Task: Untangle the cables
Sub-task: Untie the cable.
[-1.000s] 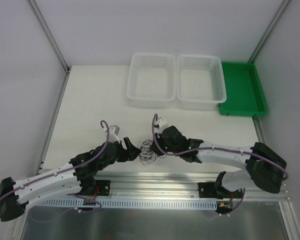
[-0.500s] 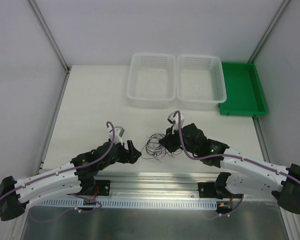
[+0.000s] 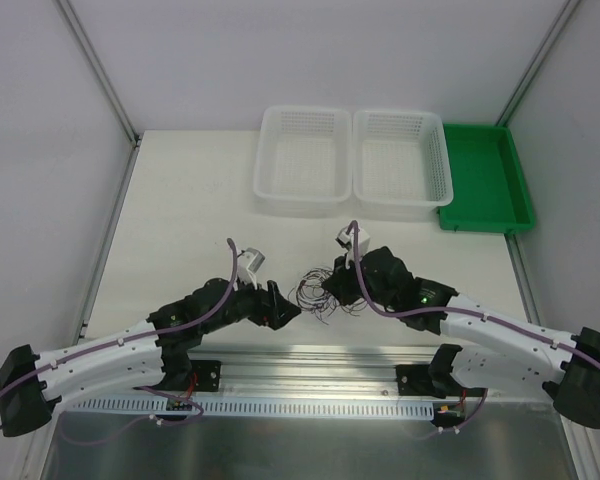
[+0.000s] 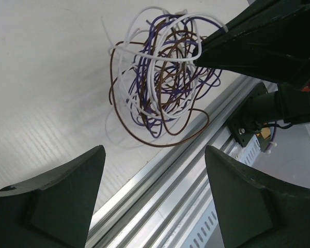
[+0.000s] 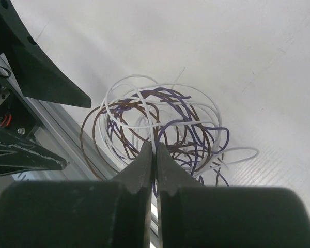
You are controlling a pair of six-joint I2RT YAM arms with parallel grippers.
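Observation:
The cables (image 3: 310,291) are one small tangled bundle of thin white, brown and purple wires near the table's front edge, between the two grippers. My right gripper (image 3: 328,289) is shut on a white strand at the bundle's right side; in the right wrist view its tips (image 5: 155,148) pinch that strand and the cables (image 5: 165,96) loop out beyond them. My left gripper (image 3: 287,312) is open and empty just left of the bundle. In the left wrist view it (image 4: 154,151) sits short of the cables (image 4: 160,77), above the rail.
Two white mesh baskets (image 3: 302,161) (image 3: 402,164) and a green tray (image 3: 483,178) stand at the back. An aluminium rail (image 3: 310,362) runs along the near edge, right below the bundle.
The right gripper has drawn the bundle a little to the right and farther from the rail. The left gripper has moved right, following it, still open.

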